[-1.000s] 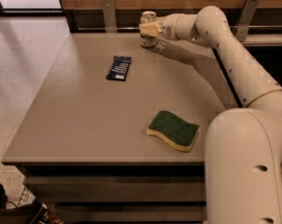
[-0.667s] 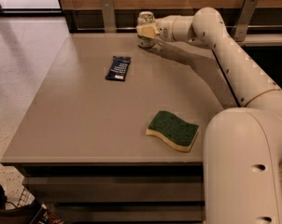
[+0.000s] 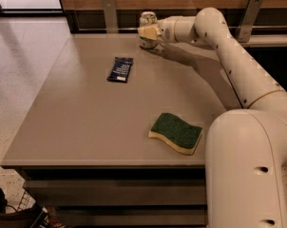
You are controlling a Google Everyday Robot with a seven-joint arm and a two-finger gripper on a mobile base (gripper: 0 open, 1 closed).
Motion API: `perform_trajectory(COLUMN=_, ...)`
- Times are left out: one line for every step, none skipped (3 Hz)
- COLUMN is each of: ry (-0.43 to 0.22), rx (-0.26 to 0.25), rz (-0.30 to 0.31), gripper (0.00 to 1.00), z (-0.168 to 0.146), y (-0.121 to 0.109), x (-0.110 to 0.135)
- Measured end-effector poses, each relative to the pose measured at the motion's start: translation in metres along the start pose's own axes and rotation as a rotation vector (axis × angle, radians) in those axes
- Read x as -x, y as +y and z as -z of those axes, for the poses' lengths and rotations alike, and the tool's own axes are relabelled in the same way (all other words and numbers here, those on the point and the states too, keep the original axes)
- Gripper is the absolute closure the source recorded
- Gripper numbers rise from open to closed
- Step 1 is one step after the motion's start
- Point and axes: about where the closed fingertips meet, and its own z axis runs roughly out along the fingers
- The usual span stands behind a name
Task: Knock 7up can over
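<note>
The 7up can (image 3: 148,18) stood upright at the far edge of the table (image 3: 81,122), directly behind the pincer (image 3: 148,32), which covered the can's middle and seemed to touch it. The can's markings were too small to read, as was the pale print on the dark blue packet (image 3: 120,69) lying flat nearer the middle. Whether the pincer was apart, together or clamped could not be told. A green-and-yellow sponge (image 3: 176,133) lay near the front right.
</note>
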Motion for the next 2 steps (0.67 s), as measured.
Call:
perform_trajectory(ry=0.002, rx=0.006, rz=-0.001, gripper=0.0, z=-0.0037, y=0.0026, x=-0.0014)
perform_trajectory(ry=0.002, rx=0.006, rz=-0.001, gripper=0.0, z=-0.0037, y=0.0026, x=-0.0014)
